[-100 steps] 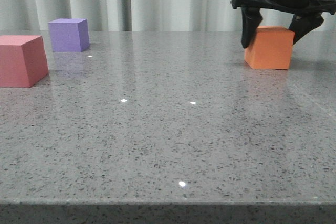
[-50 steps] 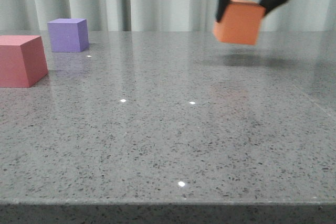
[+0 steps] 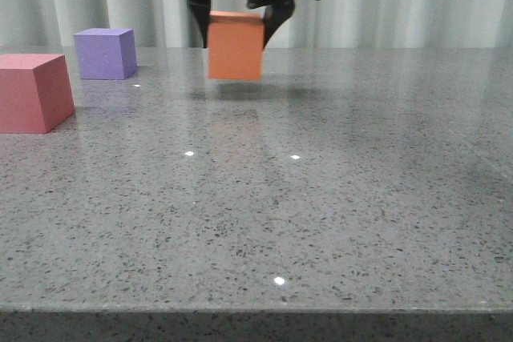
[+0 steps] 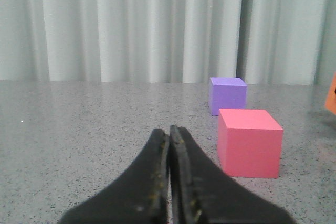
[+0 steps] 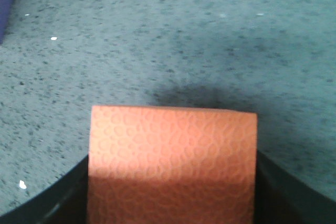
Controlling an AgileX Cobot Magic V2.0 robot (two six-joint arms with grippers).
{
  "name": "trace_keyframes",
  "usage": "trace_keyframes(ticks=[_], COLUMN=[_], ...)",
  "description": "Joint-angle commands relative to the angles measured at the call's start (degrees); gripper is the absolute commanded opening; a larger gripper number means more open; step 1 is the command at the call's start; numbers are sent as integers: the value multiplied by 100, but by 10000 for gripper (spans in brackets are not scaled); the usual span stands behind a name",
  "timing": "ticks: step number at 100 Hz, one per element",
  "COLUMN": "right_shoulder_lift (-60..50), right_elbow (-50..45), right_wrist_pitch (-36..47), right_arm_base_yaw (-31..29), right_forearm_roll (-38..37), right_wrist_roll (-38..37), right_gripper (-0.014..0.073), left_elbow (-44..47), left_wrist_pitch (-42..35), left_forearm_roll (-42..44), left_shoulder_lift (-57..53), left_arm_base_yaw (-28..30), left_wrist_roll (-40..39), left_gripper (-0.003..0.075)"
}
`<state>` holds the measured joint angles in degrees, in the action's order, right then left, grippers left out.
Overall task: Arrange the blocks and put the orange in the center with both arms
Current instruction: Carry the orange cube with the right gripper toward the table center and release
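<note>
While the right hand [image 3: 240,26] hangs over the far middle of the bench [image 3: 321,214], its fingers are clamped on the orange cube [image 3: 236,46], which is off the surface with a shadow under it. Bench is grey speckled stone, glossy, with small light glints; pale pleated curtains [image 3: 417,2] close off the back. Red-pink cube [image 3: 32,92] sits at far left, purple cube [image 3: 105,53] behind it, apart from it. Left hand [image 4: 169,182] is low over the bench, fingers pressed together on nothing, both left cubes ahead of it.
</note>
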<state>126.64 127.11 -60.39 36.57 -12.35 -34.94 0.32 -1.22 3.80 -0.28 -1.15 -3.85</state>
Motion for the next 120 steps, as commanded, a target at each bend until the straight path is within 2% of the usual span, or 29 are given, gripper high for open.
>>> trace_keyframes(ticks=[1,17,75,85,104,120], right_shoulder_lift=[-103,121,229,229,229,210], right_elbow=[634,980,978,978,978,978], right_wrist_pitch=[-116,-368,-383,-390,-332,-307], right_arm_base_yaw=[74,198,293,293,293,293], right_forearm_roll=[-363,-612,-580,-580,-579,-579], right_wrist_roll=[-203,-487,-813,-813,-813,-813], right_gripper=[346,346,349,402,592,627], left_elbow=[243,243,243,243,243,243], left_wrist_pitch=[-471,-471,-471,-471,-471,-471], left_forearm_roll=[-39,-39,-39,-39,-39,-39], left_shoulder_lift=[-179,-179,-179,-179,-179,-179], left_arm_base_yaw=[0,0,0,0,0,0], left_wrist_roll=[-19,-19,-19,-19,-19,-19], left_gripper=[-20,-20,-20,-20,-20,-20])
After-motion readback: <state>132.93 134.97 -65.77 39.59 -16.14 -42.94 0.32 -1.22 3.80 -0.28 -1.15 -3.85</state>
